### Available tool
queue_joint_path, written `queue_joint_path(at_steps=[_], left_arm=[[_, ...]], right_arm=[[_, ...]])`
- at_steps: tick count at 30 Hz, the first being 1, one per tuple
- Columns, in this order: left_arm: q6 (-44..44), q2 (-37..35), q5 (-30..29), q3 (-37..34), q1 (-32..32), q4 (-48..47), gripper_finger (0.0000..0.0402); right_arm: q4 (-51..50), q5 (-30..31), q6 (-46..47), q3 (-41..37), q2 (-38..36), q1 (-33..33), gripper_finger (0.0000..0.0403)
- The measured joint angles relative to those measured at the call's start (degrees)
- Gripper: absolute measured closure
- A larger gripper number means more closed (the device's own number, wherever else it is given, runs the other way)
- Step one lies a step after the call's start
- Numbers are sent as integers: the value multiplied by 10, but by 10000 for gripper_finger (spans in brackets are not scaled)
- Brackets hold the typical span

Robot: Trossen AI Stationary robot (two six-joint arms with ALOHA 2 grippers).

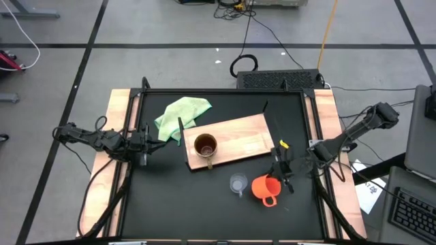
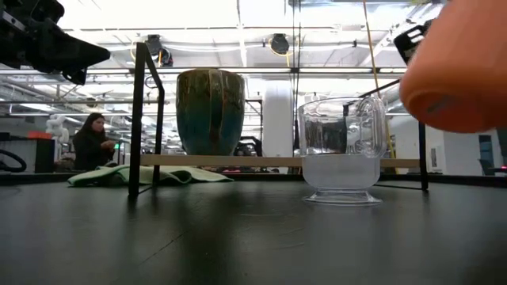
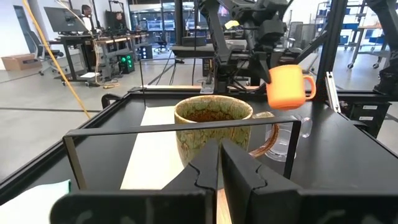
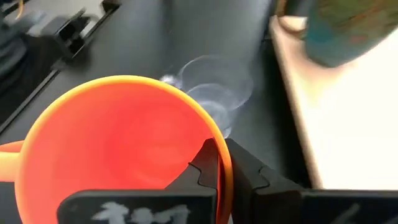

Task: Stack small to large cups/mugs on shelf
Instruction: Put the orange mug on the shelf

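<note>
The brown mug (image 1: 204, 145) stands upright on the light-wood board (image 1: 242, 136); it also shows in the low view (image 2: 210, 111). The clear glass cup (image 1: 238, 184) stands on the black table just in front of the board. My right gripper (image 1: 279, 175) is shut on the orange cup (image 1: 264, 188), which hangs in the air beside the glass cup (image 2: 342, 150). My left gripper (image 1: 144, 140) is shut and empty at the table's left side, level with the board. My right gripper pinches the orange cup's rim (image 4: 224, 163), on the side opposite its handle (image 4: 7, 160). One finger (image 4: 205, 167) is inside the cup and one is outside. The fingers come from above. The cup (image 2: 459, 63) is lifted clear of the table, opening up.
A light green cloth (image 1: 181, 113) lies at the table's far left, next to the board. A thin black frame (image 2: 139, 119) runs round the table's edges. Bare board lies to the right of the mug (image 4: 348, 118).
</note>
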Motion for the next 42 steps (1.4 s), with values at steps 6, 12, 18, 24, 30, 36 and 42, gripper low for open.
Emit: queue_joint_path(at_steps=[6, 12, 18, 24, 30, 36, 42], left_arm=[[0, 0, 0, 0, 0, -1, 380], [4, 0, -2, 0, 0, -4, 380], [11, 0, -15, 0, 0, -6, 380], [14, 0, -15, 0, 0, -12, 380], [14, 0, -15, 0, 0, -12, 380], [7, 0, -15, 0, 0, -12, 380], [-3, 0, -15, 0, 0, -15, 380]], right_arm=[[-96, -14, -33, 56, -11, -56, 403], [-140, -62, -72, 108, -5, -118, 403], [-171, -121, -99, 147, 15, -180, 402], [-199, -159, -134, 190, 56, -226, 402], [-252, -180, -176, 261, 115, -266, 402], [-293, -180, -228, 334, 178, -302, 402], [-303, -213, -273, 371, 222, -343, 402]])
